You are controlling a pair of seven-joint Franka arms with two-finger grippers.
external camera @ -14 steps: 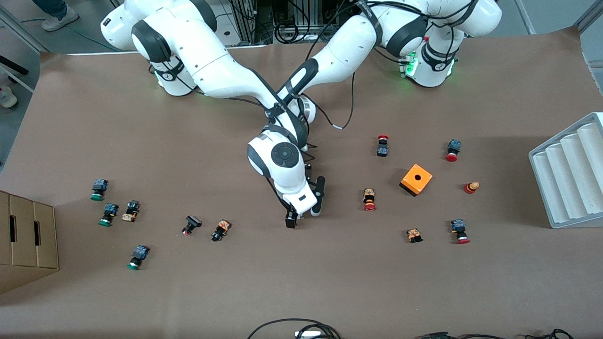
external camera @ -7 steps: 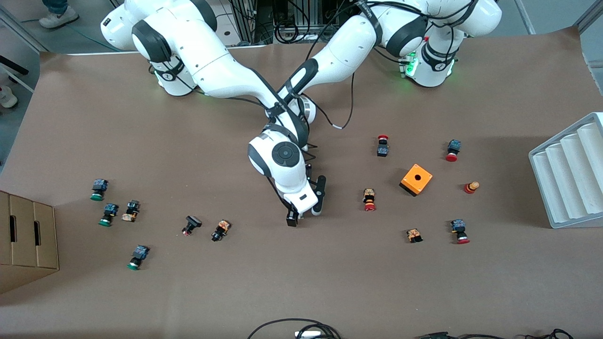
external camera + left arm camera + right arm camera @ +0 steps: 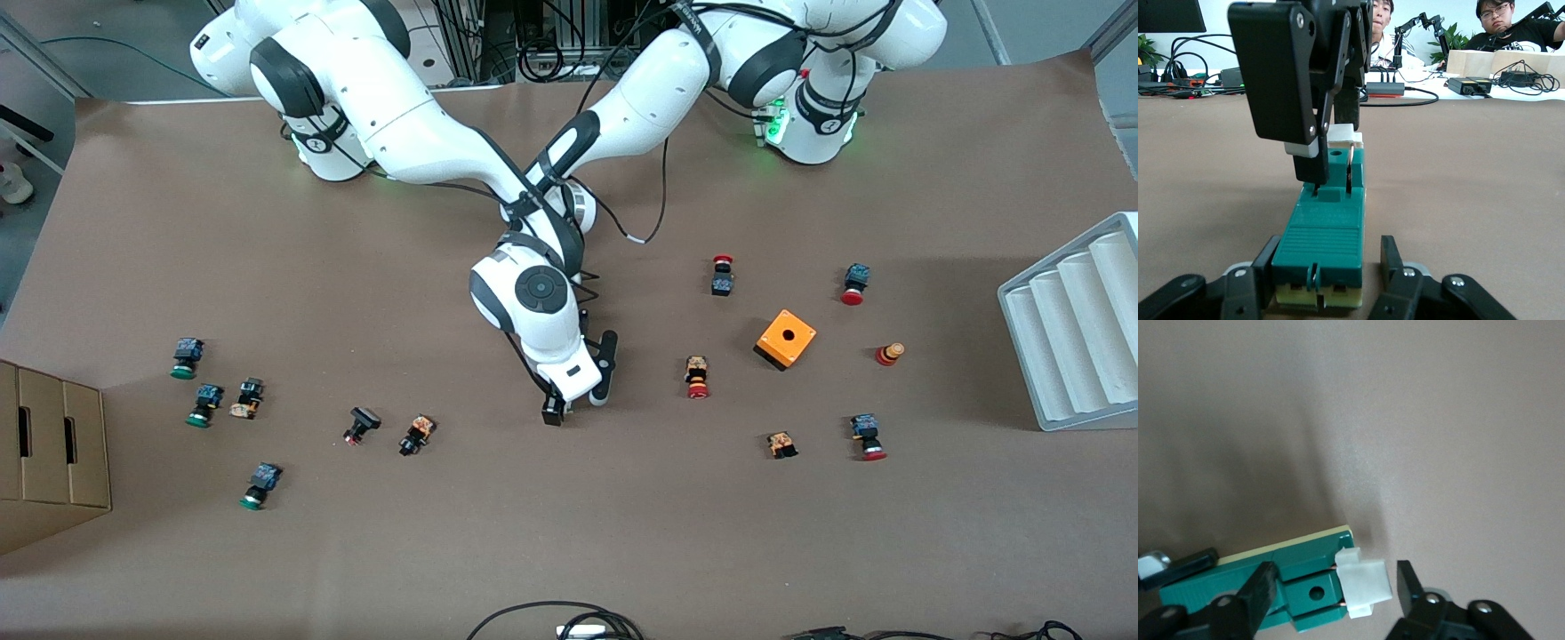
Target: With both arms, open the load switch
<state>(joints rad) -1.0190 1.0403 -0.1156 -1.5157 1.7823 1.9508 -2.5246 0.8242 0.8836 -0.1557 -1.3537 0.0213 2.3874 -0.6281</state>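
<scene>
Since a second ago the right claw (image 3: pixel 576 405) has narrowed, its fingers (image 3: pixel 1257 590) straddling the load switch's (image 3: pixel 1323 233) white end without touching. That switch lies mid-counter (image 3: pixel 569 533). At its opposite end, the left claw (image 3: pixel 1325 283) stands part open around its green body. An orange box (image 3: pixel 786 339) sits well apart.

One load switch (image 3: pixel 1327 227), one orange box (image 3: pixel 786 339), two arms (image 3: pixel 418 142).

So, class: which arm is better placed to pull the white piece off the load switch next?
Right. Its pincer straddles the white piece, fingers apart on either side. The left pincer stands part open around the load switch at its green end.
</scene>
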